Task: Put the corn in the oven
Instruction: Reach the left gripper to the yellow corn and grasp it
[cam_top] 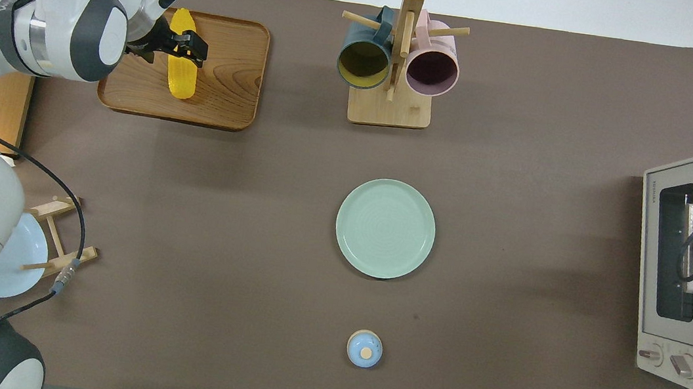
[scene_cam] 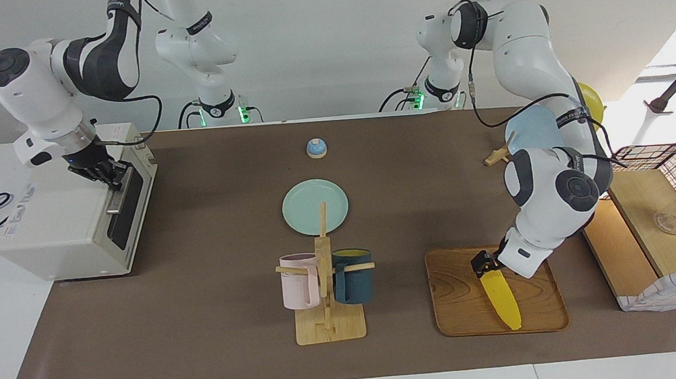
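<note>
The yellow corn (scene_cam: pixel 502 300) lies on a wooden tray (scene_cam: pixel 459 300) toward the left arm's end of the table, farther from the robots than the green plate. My left gripper (scene_cam: pixel 486 262) is down at the cob's thick end, fingers open on either side of it; it also shows in the overhead view (cam_top: pixel 183 45) across the corn (cam_top: pixel 180 78). The cream-white oven (scene_cam: pixel 61 232) stands at the right arm's end with its dark glass door closed. My right gripper (scene_cam: pixel 114 176) is at the door's metal handle (scene_cam: pixel 117 196), fingers on the bar.
A green plate (scene_cam: pixel 315 207) lies mid-table. A wooden mug rack (scene_cam: pixel 327 285) with a pink and a dark blue mug stands farther from the robots. A small blue knob (scene_cam: pixel 316 148) sits near the robots. A wire-and-wood basket box (scene_cam: pixel 655 215) stands beside the tray.
</note>
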`<action>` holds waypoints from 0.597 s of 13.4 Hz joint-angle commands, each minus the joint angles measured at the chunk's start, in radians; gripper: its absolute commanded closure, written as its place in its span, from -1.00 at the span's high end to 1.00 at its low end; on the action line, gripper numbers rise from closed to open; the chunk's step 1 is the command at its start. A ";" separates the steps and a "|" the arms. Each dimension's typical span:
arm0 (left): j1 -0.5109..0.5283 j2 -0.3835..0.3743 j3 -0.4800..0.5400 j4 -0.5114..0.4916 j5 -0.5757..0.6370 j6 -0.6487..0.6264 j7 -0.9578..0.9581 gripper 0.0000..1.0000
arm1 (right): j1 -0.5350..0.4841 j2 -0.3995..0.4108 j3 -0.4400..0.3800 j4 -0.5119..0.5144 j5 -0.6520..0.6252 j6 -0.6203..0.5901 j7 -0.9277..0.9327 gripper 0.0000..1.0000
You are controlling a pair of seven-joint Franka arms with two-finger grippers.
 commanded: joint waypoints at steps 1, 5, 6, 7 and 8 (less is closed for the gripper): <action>-0.017 0.065 0.012 0.038 -0.001 0.054 -0.002 1.00 | -0.017 -0.008 0.012 -0.027 -0.009 0.024 0.000 -1.00; -0.019 0.076 0.015 0.044 0.001 0.051 0.000 1.00 | -0.014 -0.010 0.013 -0.051 0.000 0.024 0.009 -1.00; -0.019 0.076 0.015 0.046 0.001 0.051 0.000 0.98 | -0.009 -0.008 0.013 -0.056 0.007 0.024 0.010 -1.00; -0.019 0.076 0.015 0.046 0.001 0.053 0.000 0.91 | -0.002 -0.010 0.013 -0.076 0.011 0.038 0.013 -1.00; -0.019 0.076 0.015 0.044 0.005 0.054 0.000 0.84 | 0.005 -0.013 0.015 -0.093 0.013 0.056 0.024 -1.00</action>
